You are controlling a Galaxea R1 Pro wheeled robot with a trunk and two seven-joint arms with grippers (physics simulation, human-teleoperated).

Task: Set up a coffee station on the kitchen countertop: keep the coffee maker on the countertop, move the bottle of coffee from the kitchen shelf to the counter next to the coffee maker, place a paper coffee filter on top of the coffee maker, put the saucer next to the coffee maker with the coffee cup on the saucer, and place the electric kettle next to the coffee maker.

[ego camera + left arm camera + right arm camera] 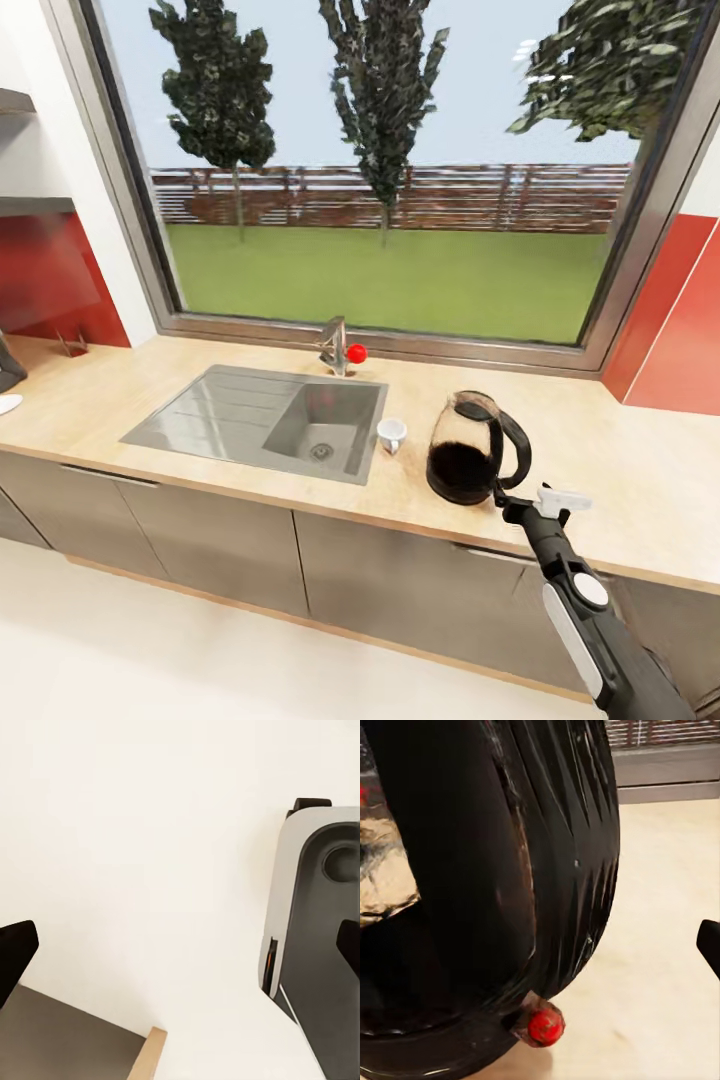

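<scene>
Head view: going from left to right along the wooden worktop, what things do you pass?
Inset steel sink → steel tap with a red knob → tiny white cup with a handle → rounded clear-glass kettle with a black loop handle → the robot's right hand, close by the kettle's handle.

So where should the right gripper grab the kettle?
Take the kettle by its black loop handle. It stands upright on the countertop with the handle facing the right gripper, so come in from that side and pinch across the loop.
</scene>
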